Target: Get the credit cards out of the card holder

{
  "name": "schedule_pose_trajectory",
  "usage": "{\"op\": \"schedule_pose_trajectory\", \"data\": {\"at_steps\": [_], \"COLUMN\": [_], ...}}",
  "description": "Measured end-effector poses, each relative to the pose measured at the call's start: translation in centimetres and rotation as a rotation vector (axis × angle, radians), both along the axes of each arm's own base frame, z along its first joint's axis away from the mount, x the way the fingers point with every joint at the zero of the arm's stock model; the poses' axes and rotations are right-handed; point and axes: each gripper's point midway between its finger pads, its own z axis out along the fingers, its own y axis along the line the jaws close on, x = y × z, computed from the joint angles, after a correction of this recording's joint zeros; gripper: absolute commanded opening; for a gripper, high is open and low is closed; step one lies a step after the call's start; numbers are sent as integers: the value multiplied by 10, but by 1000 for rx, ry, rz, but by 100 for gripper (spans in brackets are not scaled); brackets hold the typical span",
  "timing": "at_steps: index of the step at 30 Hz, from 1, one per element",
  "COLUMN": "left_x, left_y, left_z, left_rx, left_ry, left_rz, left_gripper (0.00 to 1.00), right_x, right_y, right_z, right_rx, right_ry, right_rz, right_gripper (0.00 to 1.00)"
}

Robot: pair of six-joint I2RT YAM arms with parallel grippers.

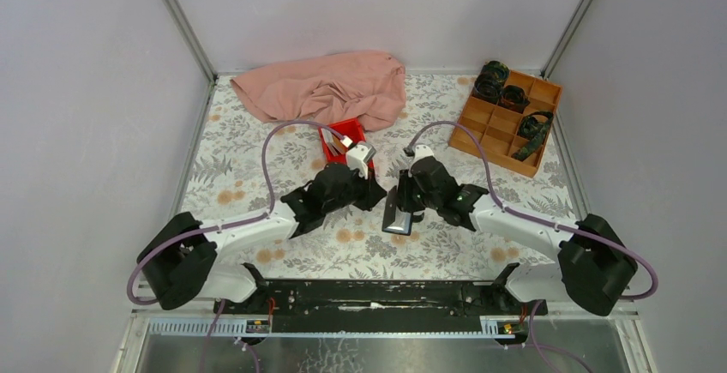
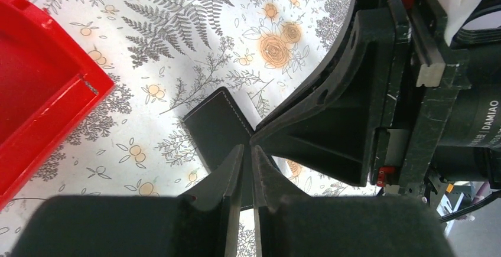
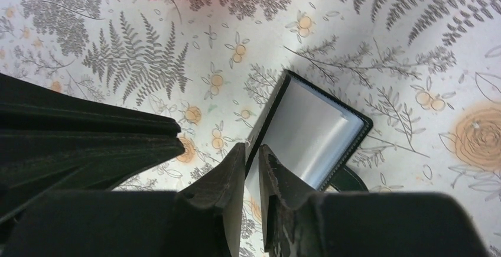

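You are in the middle of the extraction step. The black bifold card holder sits at mid-bench, just near of the red plastic tray, and both arms meet over it. Your left pincer is narrow and shut on nothing, beside the holder and clear of it. Your right pincer is narrow too, on the edge of the raised black flap, beside the panel where a silvery flat card shows inside the black rim.

The next move probably calls for a grip and steady pull by the left arm along the card's plane, out of the pocket mouth, while the right keeps its flap fixed. If the whole holder follows, the hold is likely on the pocket and should be retaken on the card only. The tray at the far left looks like the drop place; something small already lies in it, too small to name.
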Motion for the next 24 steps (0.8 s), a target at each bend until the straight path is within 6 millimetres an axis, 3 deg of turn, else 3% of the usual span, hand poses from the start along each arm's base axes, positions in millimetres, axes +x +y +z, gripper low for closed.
{"op": "schedule_pose_trajectory", "data": {"at_steps": [5, 24], "left_x": [3, 15], "left_y": [9, 43], "left_z": [8, 27], "left_rx": [11, 50], "left_ry": [-24, -105], "left_rz": [38, 193], "left_gripper": [16, 17], "right_x": [7, 11], "right_y": [13, 59], "right_z": [1, -45], "right_rx": [-4, -12], "right_ry": [-2, 85], "right_rz": [21, 110], "right_gripper": [25, 29]}}
